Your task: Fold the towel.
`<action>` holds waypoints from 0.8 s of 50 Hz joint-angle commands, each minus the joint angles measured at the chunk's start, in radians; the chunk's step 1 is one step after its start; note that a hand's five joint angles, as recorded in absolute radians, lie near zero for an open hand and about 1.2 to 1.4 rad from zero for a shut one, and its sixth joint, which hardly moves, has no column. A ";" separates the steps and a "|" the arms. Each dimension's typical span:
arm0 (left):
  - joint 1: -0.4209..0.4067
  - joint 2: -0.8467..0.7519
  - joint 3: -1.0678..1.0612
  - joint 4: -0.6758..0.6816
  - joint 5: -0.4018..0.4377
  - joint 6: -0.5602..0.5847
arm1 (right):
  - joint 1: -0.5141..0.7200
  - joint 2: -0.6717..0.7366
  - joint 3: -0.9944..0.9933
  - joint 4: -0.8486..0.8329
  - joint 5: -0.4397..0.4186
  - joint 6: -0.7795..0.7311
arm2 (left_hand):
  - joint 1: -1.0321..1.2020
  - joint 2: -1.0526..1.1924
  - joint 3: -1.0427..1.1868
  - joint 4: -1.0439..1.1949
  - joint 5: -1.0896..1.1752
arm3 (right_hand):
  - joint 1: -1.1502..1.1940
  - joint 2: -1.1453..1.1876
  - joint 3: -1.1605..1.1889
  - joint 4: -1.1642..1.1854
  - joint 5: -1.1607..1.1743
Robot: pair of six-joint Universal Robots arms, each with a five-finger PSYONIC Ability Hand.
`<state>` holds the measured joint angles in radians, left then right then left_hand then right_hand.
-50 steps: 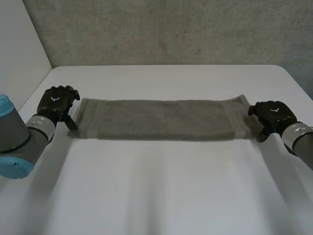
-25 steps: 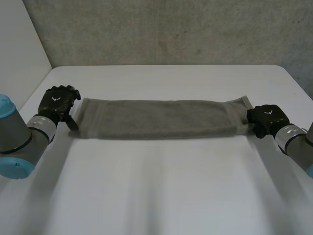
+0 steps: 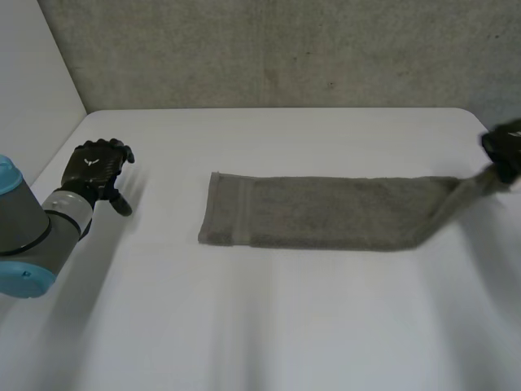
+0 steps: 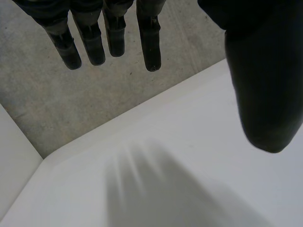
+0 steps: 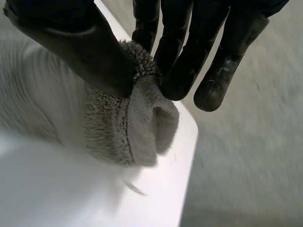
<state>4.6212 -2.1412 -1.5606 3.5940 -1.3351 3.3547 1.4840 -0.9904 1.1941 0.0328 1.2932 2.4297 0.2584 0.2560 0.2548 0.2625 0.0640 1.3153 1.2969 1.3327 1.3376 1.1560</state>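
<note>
Pinching raised end of towel point(image 3: 326, 213): right hand point(image 3: 505, 150); left hand point(image 3: 96, 167) well apart.

This is a bare robotics lab. A plain white table point(image 3: 269, 326) stands against a rough grey concrete wall point(image 3: 285, 49). A grey, blue-capped robot arm point(image 3: 37, 232) ends in a black left hand point(image 3: 94, 167).

A white desk point(image 3: 269, 326) stands before a rough grey wall point(image 3: 285, 49) along its far edge; a plain white panel point(image 3: 32, 73) flanks its left edge.
</note>
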 commanded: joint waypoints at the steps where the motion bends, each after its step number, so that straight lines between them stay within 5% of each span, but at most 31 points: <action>1: -0.001 0.003 -0.004 0.000 0.001 -0.014 | 0.434 0.041 -0.181 0.016 0.174 0.069 | -0.051 -0.048 -0.047 -0.055 -0.031 | 0.081 0.099 0.064 0.059 0.066; 4: -0.002 0.004 -0.004 0.000 0.001 -0.014 | 0.530 0.076 -0.235 0.016 0.213 0.075 | -0.054 -0.051 -0.050 -0.058 -0.034 | 0.081 0.099 0.064 0.059 0.066; 6: -0.009 0.006 -0.004 0.000 0.001 -0.014 | 0.750 0.186 -0.380 0.024 0.282 0.081 | -0.054 -0.051 -0.050 -0.058 -0.034 | 0.081 0.099 0.064 0.059 0.066; 11: -0.010 0.006 -0.007 0.000 0.001 -0.014 | 0.907 0.352 -0.511 0.077 0.313 0.065 | -0.057 -0.054 -0.053 -0.061 -0.037 | 0.024 0.042 0.006 0.002 0.009; 12: -0.010 0.006 -0.007 0.000 0.001 -0.014 | 0.930 0.395 -0.546 0.111 0.314 0.062 | -0.057 -0.054 -0.053 -0.061 -0.037 | -0.375 -0.356 -0.392 -0.397 -0.390; 13: -0.012 0.006 -0.007 0.000 0.002 -0.014 | 0.930 0.395 -0.547 0.111 0.314 0.061 | -0.057 -0.054 -0.053 -0.061 -0.037 | -0.379 -0.360 -0.396 -0.401 -0.394; 14: -0.013 0.004 -0.009 -0.001 0.002 -0.014 | 0.944 0.430 -0.582 0.140 0.316 0.057 | -0.057 -0.054 -0.053 -0.061 -0.037 | -0.783 -0.765 -0.800 -0.805 -0.798; 15: -0.013 0.004 -0.009 -0.001 0.002 -0.014 | 0.946 0.449 -0.609 0.168 0.317 0.055 | -0.057 -0.054 -0.053 -0.061 -0.037 | -0.927 -0.908 -0.944 -0.949 -0.942; 25: -0.025 0.003 -0.009 -0.001 0.005 -0.012 | 0.826 0.348 -0.576 0.219 0.339 0.144 | -0.057 -0.054 -0.053 -0.061 -0.037 | -0.954 -0.936 -0.972 -0.977 -0.970; 32: -0.038 0.007 -0.026 0.002 0.011 -0.011 | 0.644 0.136 -0.249 0.179 0.296 0.261 | -0.057 -0.054 -0.053 -0.061 -0.037 | -0.913 -0.895 -0.931 -0.936 -0.928; 40: -0.101 0.027 -0.045 0.000 0.031 -0.011 | 0.463 -0.047 0.243 -0.053 0.141 0.284 | -0.039 -0.037 -0.035 -0.043 -0.019 | -0.896 -0.877 -0.913 -0.918 -0.911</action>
